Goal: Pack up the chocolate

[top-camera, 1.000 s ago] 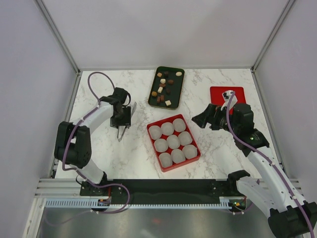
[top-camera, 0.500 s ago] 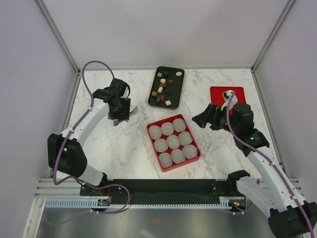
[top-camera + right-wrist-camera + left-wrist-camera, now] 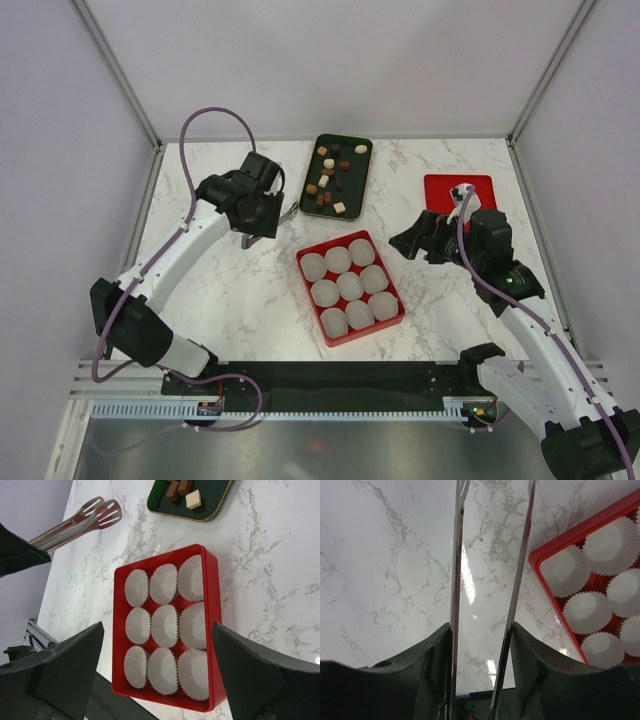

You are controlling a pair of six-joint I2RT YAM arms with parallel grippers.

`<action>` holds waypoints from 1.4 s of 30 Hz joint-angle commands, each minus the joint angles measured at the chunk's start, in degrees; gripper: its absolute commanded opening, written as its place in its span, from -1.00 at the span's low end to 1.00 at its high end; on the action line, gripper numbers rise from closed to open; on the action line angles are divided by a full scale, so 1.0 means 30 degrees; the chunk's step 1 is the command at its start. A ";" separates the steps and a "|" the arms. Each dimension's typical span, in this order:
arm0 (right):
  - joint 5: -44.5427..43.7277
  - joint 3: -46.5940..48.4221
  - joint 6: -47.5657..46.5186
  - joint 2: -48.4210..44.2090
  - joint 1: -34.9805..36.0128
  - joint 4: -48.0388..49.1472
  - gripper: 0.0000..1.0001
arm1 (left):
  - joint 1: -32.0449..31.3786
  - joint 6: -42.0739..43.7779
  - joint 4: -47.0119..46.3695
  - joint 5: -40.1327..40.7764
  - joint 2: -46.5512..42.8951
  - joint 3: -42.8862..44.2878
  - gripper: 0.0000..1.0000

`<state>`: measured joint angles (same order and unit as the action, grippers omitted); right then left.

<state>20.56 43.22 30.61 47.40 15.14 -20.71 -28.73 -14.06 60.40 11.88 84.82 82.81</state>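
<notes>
The chocolates [image 3: 330, 180], small dark brown, tan and cream pieces, lie on a dark tray [image 3: 362, 160] at the back centre. A red box [image 3: 316, 318] holds several empty white paper cups [image 3: 349, 285]. My left gripper [image 3: 262, 215] is shut on metal tongs [image 3: 288, 211], whose tips point right, just left of the dark tray. In the left wrist view the tong arms [image 3: 457, 580] stand apart between my fingers, with the box [image 3: 555, 595] at the right. My right gripper [image 3: 405, 240] is open and empty, right of the box. Its view shows the box [image 3: 216, 610], the tongs [image 3: 80, 522] and a cream chocolate [image 3: 193, 499].
A red lid [image 3: 458, 190] lies at the back right, behind my right arm. Grey walls and metal rails enclose the marble table [image 3: 240, 300].
My left arm has moved back and right toward the dark tray, swinging the tongs from pointing toward the back to pointing right. The right arm has not moved.
</notes>
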 commanded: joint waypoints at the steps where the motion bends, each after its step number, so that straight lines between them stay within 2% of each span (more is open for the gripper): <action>1: -0.0436 0.0710 -0.0242 -0.0534 -0.0036 -0.0128 0.95 | -0.1115 -0.0263 -0.0270 0.0611 0.0173 0.1459 0.10; 6: -0.0582 0.0680 -0.0271 -0.0623 -0.0035 -0.0186 0.94 | -0.2052 0.0000 -0.0884 0.1020 0.1931 0.3184 0.10; 14: -0.0876 0.1090 -0.0477 -0.0535 -0.0036 -0.0509 0.95 | -0.2200 0.0381 -0.2086 0.1050 0.4216 0.4828 0.07; 26: -0.1110 0.1237 -0.0565 -0.0447 -0.0036 -0.0597 0.95 | -0.2200 0.0704 -0.3054 0.1431 0.6823 0.5533 0.04; 42: -0.1579 0.1267 -0.0916 -0.0330 -0.0036 -0.0685 0.94 | -0.2171 0.0645 -0.3610 0.1372 0.8496 0.5504 -0.03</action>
<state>16.82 44.93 28.77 46.59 15.14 -23.22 -35.11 -13.89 51.70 14.96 110.43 96.92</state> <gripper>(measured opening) 0.974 0.491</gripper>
